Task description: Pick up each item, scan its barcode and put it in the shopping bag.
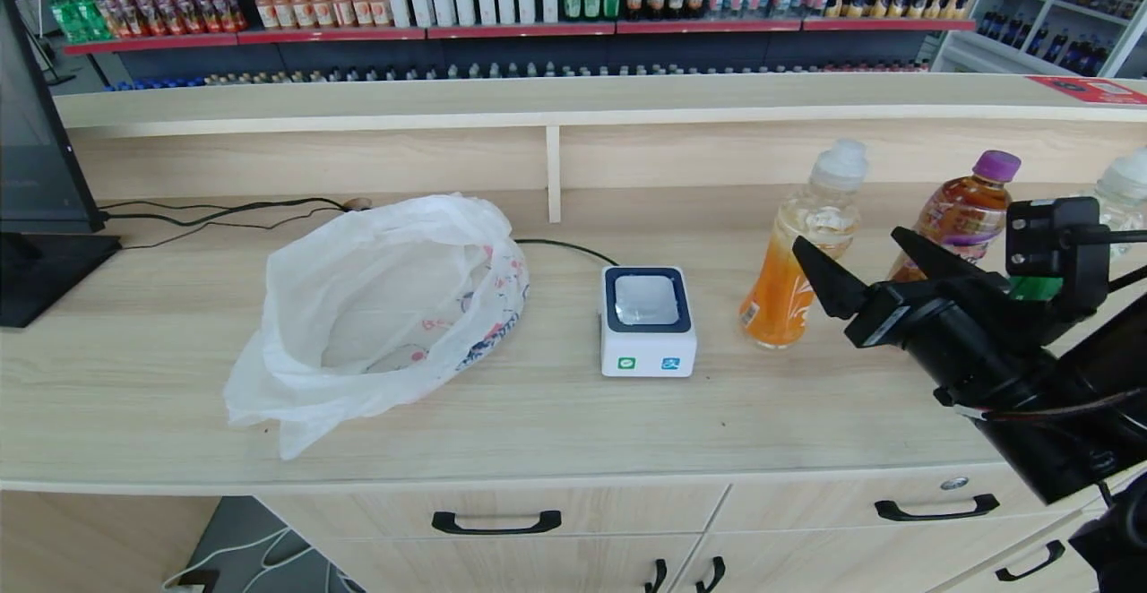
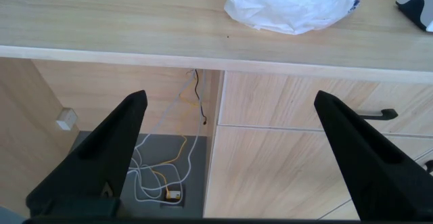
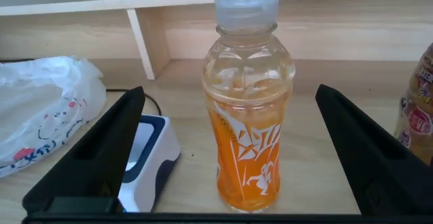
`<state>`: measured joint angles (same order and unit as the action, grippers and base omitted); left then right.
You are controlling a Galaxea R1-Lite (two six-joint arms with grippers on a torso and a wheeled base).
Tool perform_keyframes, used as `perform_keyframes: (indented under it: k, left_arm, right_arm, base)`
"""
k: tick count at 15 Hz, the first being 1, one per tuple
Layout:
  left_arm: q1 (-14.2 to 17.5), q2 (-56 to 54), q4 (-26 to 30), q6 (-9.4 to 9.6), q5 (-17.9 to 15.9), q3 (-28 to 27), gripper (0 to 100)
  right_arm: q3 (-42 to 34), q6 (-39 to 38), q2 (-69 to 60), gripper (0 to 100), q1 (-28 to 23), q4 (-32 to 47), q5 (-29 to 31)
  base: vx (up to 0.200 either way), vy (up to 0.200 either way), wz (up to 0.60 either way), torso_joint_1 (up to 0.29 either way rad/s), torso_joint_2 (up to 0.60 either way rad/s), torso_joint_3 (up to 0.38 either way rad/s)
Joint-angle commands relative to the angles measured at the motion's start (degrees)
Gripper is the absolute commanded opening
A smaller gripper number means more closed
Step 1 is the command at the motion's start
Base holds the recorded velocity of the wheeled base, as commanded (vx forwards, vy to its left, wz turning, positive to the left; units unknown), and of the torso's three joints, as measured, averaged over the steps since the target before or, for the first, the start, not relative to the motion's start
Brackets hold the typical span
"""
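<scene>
- The right pincer (image 1: pixel 847 240) hangs over the right part of the light wooden tabletop (image 1: pixel 538 414). Its two black fingers are spread wide and it has hold of nothing.
- A clear plastic bottle of orange drink with a pale cap (image 1: pixel 793 262) stands upright on the tabletop, just left of and beyond this pincer. The fingertips point toward it.
- In the right wrist view the orange bottle sits centred in the gap between the two fingers. Neither finger appears to touch it.
- A brown tea bottle with a purple cap (image 1: pixel 959 212) stands upright to the right of the orange bottle, farther back and partly hidden by the pincer's far finger.
- A third clear bottle with a white cap (image 1: pixel 1125 185) stands at the far right edge.
- A small white barcode scanner box with a dark blue frame around its window (image 1: pixel 647 320) sits left of the orange bottle, near the tabletop's middle.
- A crumpled white plastic shopping bag (image 1: pixel 385 306) lies left of the scanner, its mouth open upward.
- The left pincer (image 2: pixel 230 95) is also wide open and empty. It sits lower than the tabletop's near edge, facing the wooden drawer fronts with black handles (image 2: pixel 379 114).
- A dark monitor (image 1: pixel 36 154) stands at the far left, with black cables (image 1: pixel 224 212) running along the tabletop behind the bag.
</scene>
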<state>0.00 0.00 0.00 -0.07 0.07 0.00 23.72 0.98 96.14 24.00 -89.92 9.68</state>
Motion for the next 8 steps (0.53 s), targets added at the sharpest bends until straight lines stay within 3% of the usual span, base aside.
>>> perform_keyframes:
  k: [1,8]
  left_arm:
    - [0.0,0.0,0.0,-0.01,0.0,0.0,100]
    - [0.0,0.0,0.0,-0.01,0.0,0.0,100]
  right_arm:
    - [0.9,0.1,2.4,100,-0.2,-0.1,0.0]
    - [4.3,1.2,7.9,100,-2.6,-0.1,-0.1]
  base:
    - [0.0,0.0,0.0,0.0,0.0,0.0]
    - [0.0,0.0,0.0,0.0,0.0,0.0]
